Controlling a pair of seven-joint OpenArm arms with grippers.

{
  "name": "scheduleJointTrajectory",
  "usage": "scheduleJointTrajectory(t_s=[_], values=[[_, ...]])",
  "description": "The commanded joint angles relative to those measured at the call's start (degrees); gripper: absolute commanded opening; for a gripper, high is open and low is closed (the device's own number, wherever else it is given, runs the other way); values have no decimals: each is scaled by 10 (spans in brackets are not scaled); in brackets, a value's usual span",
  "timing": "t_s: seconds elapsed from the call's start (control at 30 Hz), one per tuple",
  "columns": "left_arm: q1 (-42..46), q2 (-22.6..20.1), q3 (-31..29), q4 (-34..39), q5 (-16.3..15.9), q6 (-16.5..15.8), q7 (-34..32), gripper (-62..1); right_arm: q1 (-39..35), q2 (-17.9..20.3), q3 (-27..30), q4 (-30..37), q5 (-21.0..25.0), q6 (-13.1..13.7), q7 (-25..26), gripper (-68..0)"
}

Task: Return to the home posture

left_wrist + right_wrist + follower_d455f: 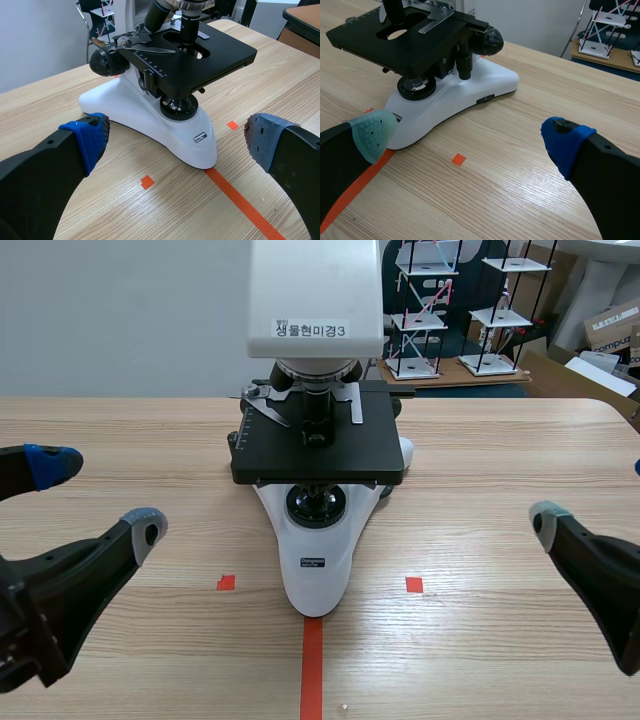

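Your left tool (98, 495) hangs low over the counter (480, 640) on the left of the microscope (316, 550), well apart from it. Its fingers are spread wide with nothing between them. Your right tool (593, 495) sits the same way on the microscope's right, also well apart from it.

The scene view gives you only one grey-green pad (549, 518) of that tool and a blue sliver at the edge. The right wrist view shows both pads far apart, holding nothing, with the microscope's white base ahead of them.

Each wrist view shows you a black focus knob the scene view hides: one (102, 61) on the microscope's left side, one (490, 41) on its right. Only the scene view shows the white head with its printed label (311, 329), above the black stage (318, 455).

A tape line (312, 670) runs from the front of the base toward you, with small tape squares (226, 582) on either side of the base. Behind the microscope, past the counter, stand stick-and-plate models (420, 310) and cardboard boxes (612, 325).
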Motion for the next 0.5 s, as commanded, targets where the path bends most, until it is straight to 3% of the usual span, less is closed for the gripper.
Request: scheduleJointTrajectory(t_s=[0.0, 0.47], values=[[1, 0, 2, 5, -3, -1, -9, -43, 8, 4, 6, 2, 6, 0, 8, -33], [1, 0, 2, 5, -3, -1, -9, -43, 11, 4, 5, 1, 6, 0, 6, -33]])
